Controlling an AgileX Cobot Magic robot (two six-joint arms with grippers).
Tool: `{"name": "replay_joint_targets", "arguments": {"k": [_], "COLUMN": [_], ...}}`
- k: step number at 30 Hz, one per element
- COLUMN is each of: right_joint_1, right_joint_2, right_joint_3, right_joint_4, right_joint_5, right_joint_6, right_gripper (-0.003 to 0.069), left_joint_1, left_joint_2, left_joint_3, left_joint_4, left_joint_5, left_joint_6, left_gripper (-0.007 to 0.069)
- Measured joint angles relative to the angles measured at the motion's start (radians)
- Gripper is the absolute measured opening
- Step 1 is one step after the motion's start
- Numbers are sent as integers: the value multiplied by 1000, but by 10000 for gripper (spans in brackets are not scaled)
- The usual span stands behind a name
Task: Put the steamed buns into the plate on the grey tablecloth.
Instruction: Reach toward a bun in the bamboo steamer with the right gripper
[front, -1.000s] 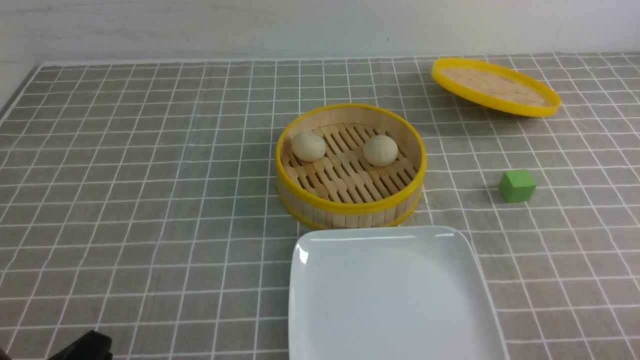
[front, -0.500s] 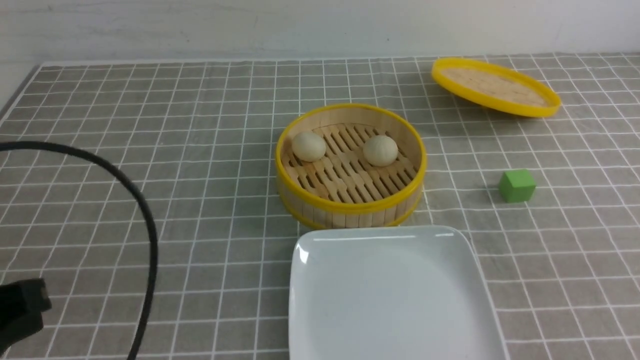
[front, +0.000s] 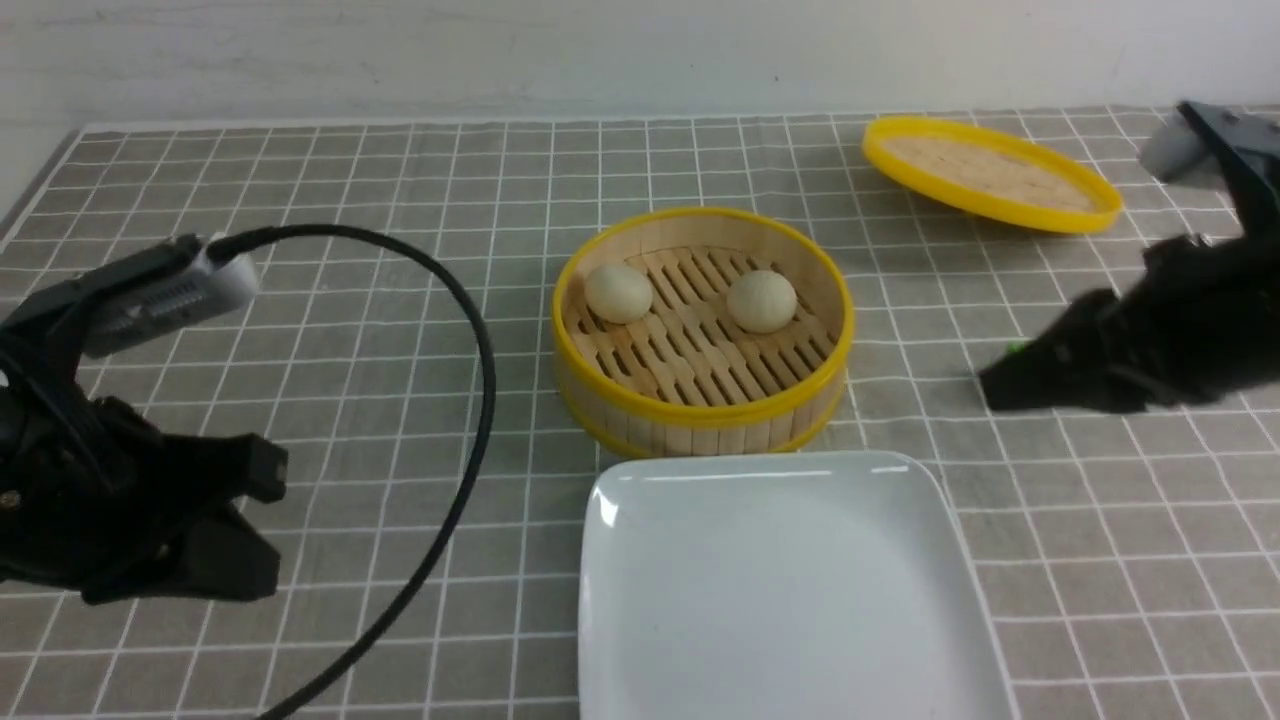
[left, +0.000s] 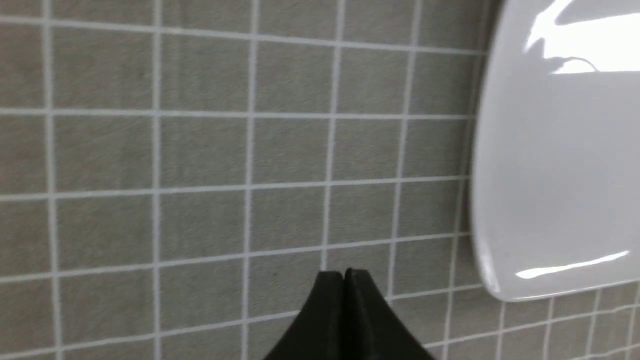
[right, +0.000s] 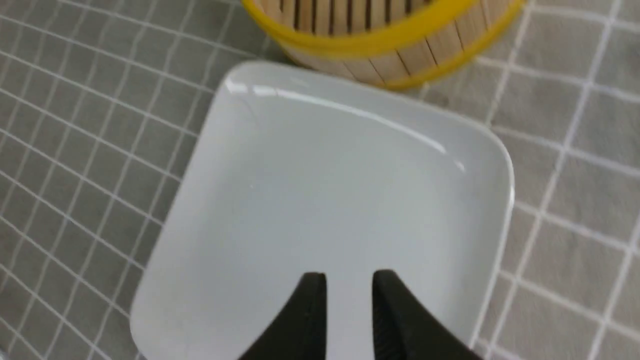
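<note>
Edges: the plate (front: 780, 600) lies at the near edge of the grey tablecloth (front: 400, 200), its far rim just beside the bamboo steamer (front: 700, 405).
Open room: bare cloth spreads left of the steamer; a black cable (front: 470, 330) loops over it.
Steamed buns: left bun (front: 617, 293) and right bun (front: 761, 301) sit apart on the steamer's slats.
Left gripper (left: 344, 275): jaws pressed together, nothing held, low at the near left, well apart from the buns.
Right gripper (right: 349, 282): jaws a narrow gap apart, nothing held, at the right, almost hiding the green cube (front: 1016, 349).
Lid (front: 990, 175): far right.
</note>
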Motion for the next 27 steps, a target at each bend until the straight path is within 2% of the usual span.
{"name": "replay_joint_targets", "arguments": {"k": [1, 2, 6, 8, 11, 16, 18, 21, 22, 25, 27], "right_joint_1": [11, 21, 93, 114, 174, 219, 232, 254, 256, 260, 260], "right_joint_2": [124, 187, 406, 466, 682, 888, 946, 1025, 1032, 1026, 1013], "right_joint_3": [-111, -171, -400, -470, -750, -1032, -1110, -1209, -1218, -1233, -1233], "right_joint_4": [0, -8, -97, -132, -285, -468, -523, -621, -637, -667, -671], "right_joint_5": [16, 26, 51, 53, 62, 100, 133, 184, 189, 229, 256], "right_joint_6": [-16, -18, -7, 10, 116, 256, 282, 327, 330, 347, 349], "right_gripper": [286, 316, 380, 387, 395, 388, 370, 276, 242, 75, 35], "left_joint_1": [0, 0, 0, 0, 0, 0, 0, 0, 0, 0, 0], "left_joint_2": [0, 0, 0, 0, 0, 0, 0, 0, 0, 0, 0], "left_joint_3": [-1, -2, -2, -2, -2, -2, -2, -3, -3, -3, -3], "left_joint_4": [-19, -22, -33, -33, -33, -33, -33, -33, -33, -33, -33], "left_joint_5": [-13, -14, -19, -19, -17, -12, -12, -14, -16, -18, -18], "left_joint_6": [15, 18, 20, 20, 21, 21, 21, 21, 22, 23, 23], "left_gripper": [8, 11, 17, 19, 24, 34, 36, 42, 44, 47, 49]}}
